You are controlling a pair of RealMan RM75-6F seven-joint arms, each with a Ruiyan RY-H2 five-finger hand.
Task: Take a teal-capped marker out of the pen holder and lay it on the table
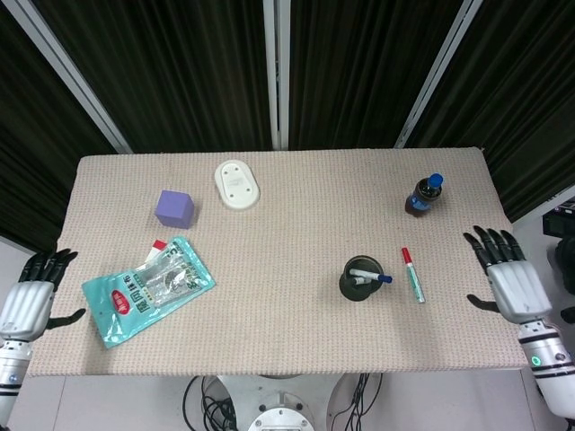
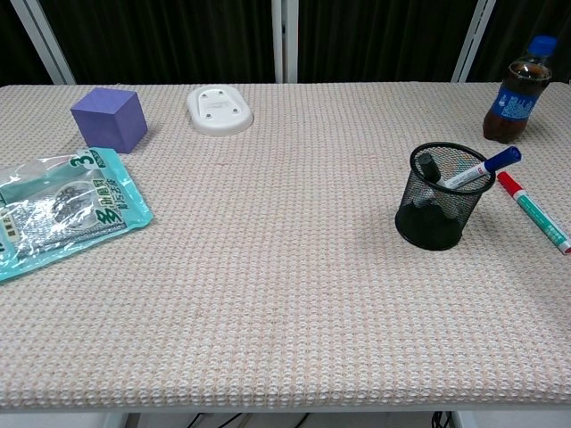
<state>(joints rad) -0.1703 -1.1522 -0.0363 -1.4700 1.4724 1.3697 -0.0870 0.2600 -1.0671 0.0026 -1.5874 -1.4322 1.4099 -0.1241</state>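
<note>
The marker (image 1: pixel 413 275) with a teal body and a red end lies flat on the table just right of the black mesh pen holder (image 1: pixel 347 286); the chest view shows the marker (image 2: pixel 533 211) beside the holder (image 2: pixel 428 223) too. A blue-capped marker (image 2: pixel 482 167) and a dark one still lean inside the holder. My right hand (image 1: pixel 507 278) is at the table's right edge, fingers spread, holding nothing, well clear of the marker. My left hand (image 1: pixel 32 300) hangs off the left edge, also empty with fingers apart. Neither hand appears in the chest view.
A cola bottle (image 1: pixel 424 195) with a blue cap stands at the back right. A purple cube (image 1: pixel 174 208), a white oval dish (image 1: pixel 237 184) and a teal packet (image 1: pixel 146 289) occupy the left half of the table.
</note>
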